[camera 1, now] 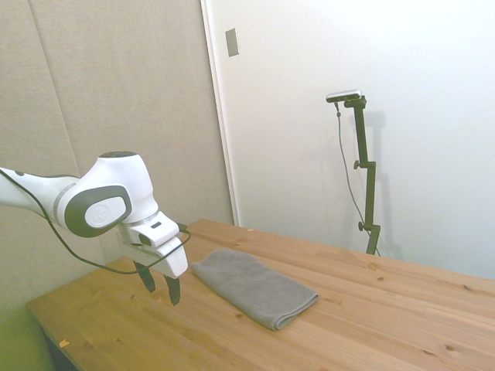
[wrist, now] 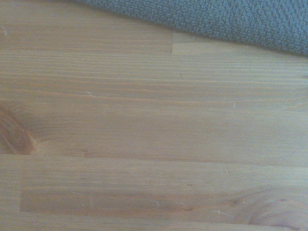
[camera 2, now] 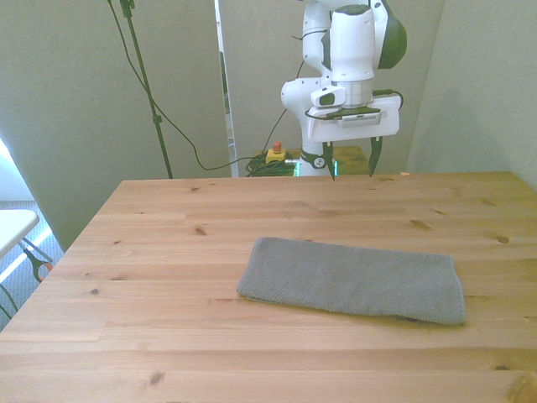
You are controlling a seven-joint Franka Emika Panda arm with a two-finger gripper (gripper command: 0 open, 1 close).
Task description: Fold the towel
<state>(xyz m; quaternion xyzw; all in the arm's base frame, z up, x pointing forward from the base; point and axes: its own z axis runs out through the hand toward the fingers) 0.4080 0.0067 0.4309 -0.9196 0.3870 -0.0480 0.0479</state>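
- Grey terry towel [camera 2: 352, 281] lies flat on the wooden bench [camera 2: 168, 252], a long strip already layered, with thick rounded edges. In the front view it sits right of the bench's middle, its long side running across.
- In the wrist view only a strip of the towel [wrist: 231, 21] shows along one border, above bare planks and a knot.
- Hand [camera 2: 352, 159] hovers above the bench just beside the towel's far long edge, clear of the cloth and touching nothing. Its fingers point down and stand spread apart, holding nothing.
- Judged step: reaching in to take a short end or corner for the fold.
- To do it well: come down over one short end, pinch every layer together near the edge, lift only enough to clear the rest, carry it over to meet the opposite end, and let go once the edges line up.
- Risk, as I judge it: catching just the top layer, or dragging the whole towel along the smooth wood.
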